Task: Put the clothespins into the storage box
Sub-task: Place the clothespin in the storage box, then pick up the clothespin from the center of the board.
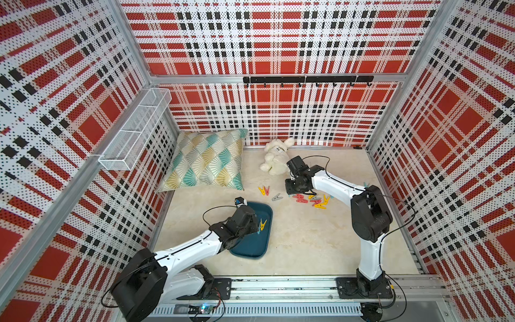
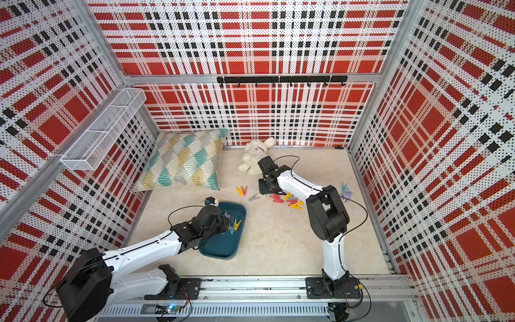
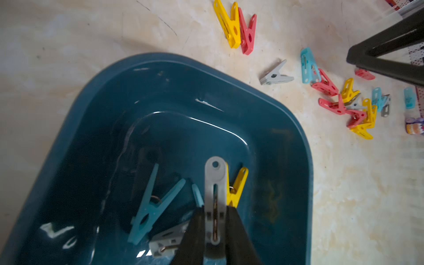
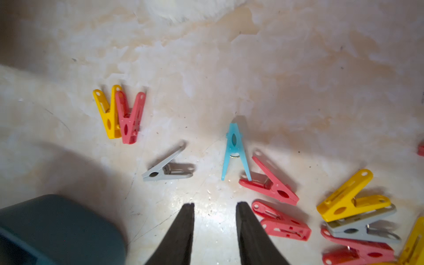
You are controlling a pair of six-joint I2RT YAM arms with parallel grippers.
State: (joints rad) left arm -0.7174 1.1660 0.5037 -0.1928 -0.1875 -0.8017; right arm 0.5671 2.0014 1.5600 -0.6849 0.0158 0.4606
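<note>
Robot cell with red, black and white plaid walls, seen from above. A dark teal storage box [image 1: 252,245] sits on the pale marbled counter [image 1: 306,245] in the lower centre of both top views. The left arm reaches over it from the lower left. In the left wrist view, the left fingers [image 3: 193,231] are clamped on a grey clothespin [image 3: 215,181] over the box's inside. At least 4 more lie in the box beneath it: two light blue clothespins [image 3: 156,202], a yellow clothespin [image 3: 237,188] and a second grey one [image 3: 167,238]. More clothespins lie loose on the counter just right of centre in the top views: a yellow and red pair [image 1: 264,190] touching each other, a single grey peg [image 1: 277,197] near them, and a jumbled pile [image 1: 313,199] of red, yellow, grey and blue. The right arm bends over that pile. In the right wrist view the right fingers [image 4: 181,229] stand apart with only bare counter between them, just beside a red clothespin [image 4: 282,224]. A patterned pillow [image 1: 206,161] and a white plush toy [image 1: 276,159] lie at the back.
</note>
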